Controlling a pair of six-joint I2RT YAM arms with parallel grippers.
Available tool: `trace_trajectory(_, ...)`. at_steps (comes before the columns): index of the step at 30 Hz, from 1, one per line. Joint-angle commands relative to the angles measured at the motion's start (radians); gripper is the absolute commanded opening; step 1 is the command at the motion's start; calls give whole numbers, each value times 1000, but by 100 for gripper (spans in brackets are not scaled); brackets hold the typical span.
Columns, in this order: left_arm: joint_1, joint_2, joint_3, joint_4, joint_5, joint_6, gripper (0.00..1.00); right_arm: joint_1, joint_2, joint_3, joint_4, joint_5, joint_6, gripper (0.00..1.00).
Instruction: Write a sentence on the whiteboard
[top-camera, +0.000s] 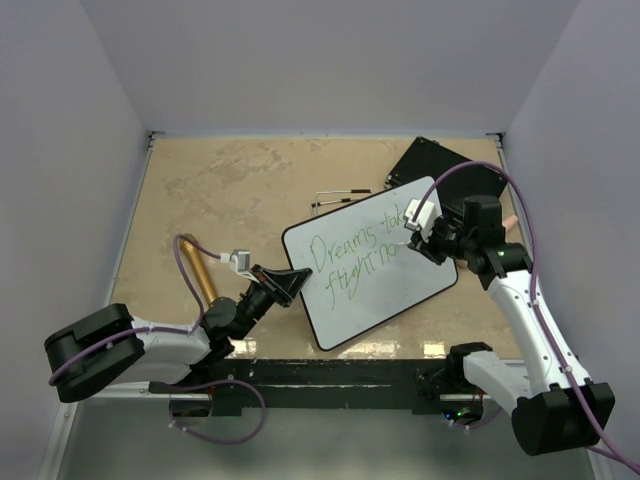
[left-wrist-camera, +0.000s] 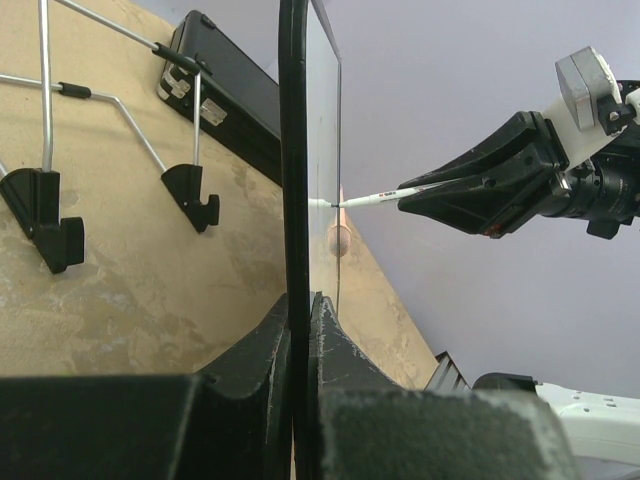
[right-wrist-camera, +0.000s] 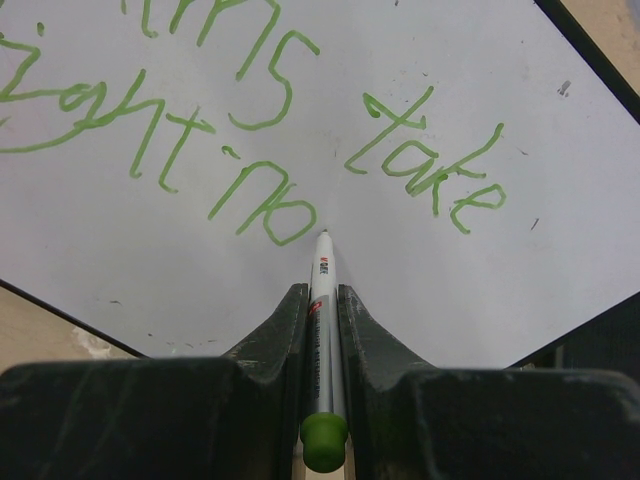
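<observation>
The whiteboard (top-camera: 375, 270) stands tilted at mid-table, with green writing "Dreams take flight no" on it. My left gripper (top-camera: 290, 283) is shut on the whiteboard's left edge; in the left wrist view the black frame (left-wrist-camera: 293, 180) runs up from between my fingers (left-wrist-camera: 250, 350). My right gripper (top-camera: 418, 232) is shut on a white marker with a green end (right-wrist-camera: 322, 340). Its tip rests at the board (right-wrist-camera: 150, 230) just right of the "no". The marker also shows in the left wrist view (left-wrist-camera: 385, 197), its tip at the board face.
A flat black case (top-camera: 435, 165) lies behind the whiteboard at the back right. A wire stand with black feet (left-wrist-camera: 60, 230) lies on the table behind the whiteboard, also in the top view (top-camera: 335, 198). A tan cylinder (top-camera: 200, 270) lies at the left.
</observation>
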Motion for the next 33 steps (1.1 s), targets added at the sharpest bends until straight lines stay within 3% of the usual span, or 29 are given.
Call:
trace_trajectory(1, -5, 4, -93, 20, 36, 89, 0, -7, -3, -8, 12, -36, -14, 0)
trace_trajectory(16, -5, 8, -89, 23, 41, 89, 0, -11, 20, 0, 37, -35, 1, 0)
trace_trajectory(33, -5, 12, -87, 24, 40, 89, 0, -9, 36, -25, -109, -4, -116, 0)
